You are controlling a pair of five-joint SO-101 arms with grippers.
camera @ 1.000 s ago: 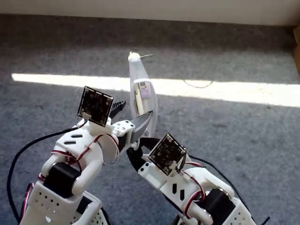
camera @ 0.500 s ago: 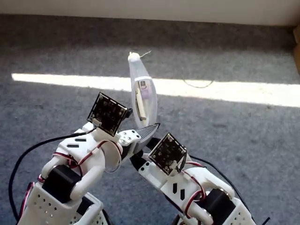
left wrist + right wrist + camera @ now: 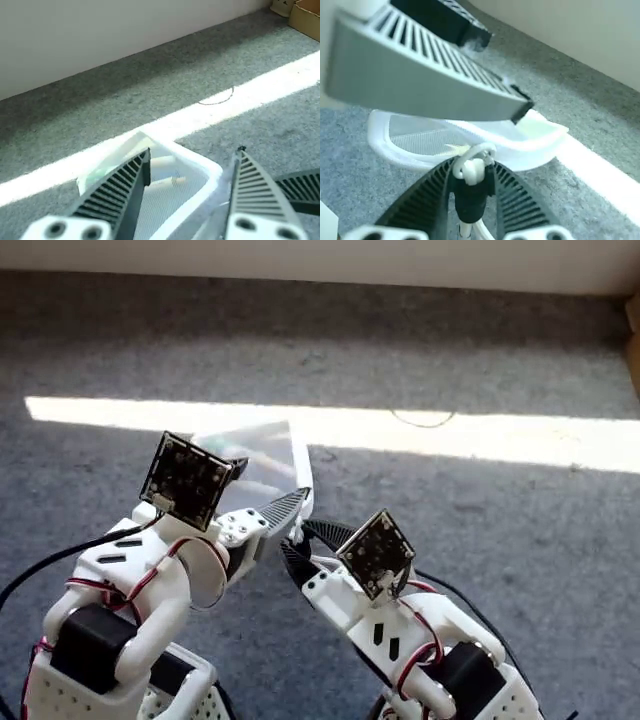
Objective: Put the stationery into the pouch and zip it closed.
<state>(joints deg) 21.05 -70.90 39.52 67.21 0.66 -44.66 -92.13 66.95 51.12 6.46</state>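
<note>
High view: pouch (image 3: 262, 462) lies on grey carpet (image 3: 500, 530), far edge in the sunlit strip (image 3: 500, 438) | left wrist view: left gripper (image 3: 193, 151) spread wide above pouch, stationery (image 3: 162, 162) inside | right wrist view: right gripper (image 3: 472, 172) clenched on zip pull (image 3: 474, 162).

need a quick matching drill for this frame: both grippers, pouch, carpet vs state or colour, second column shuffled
Column A
1. left gripper
2. right gripper
3. pouch
4. carpet

Column B
a. grey
b. open
c. shut on the zip pull
d. white, see-through

Pairs: 1-b, 2-c, 3-d, 4-a
</note>
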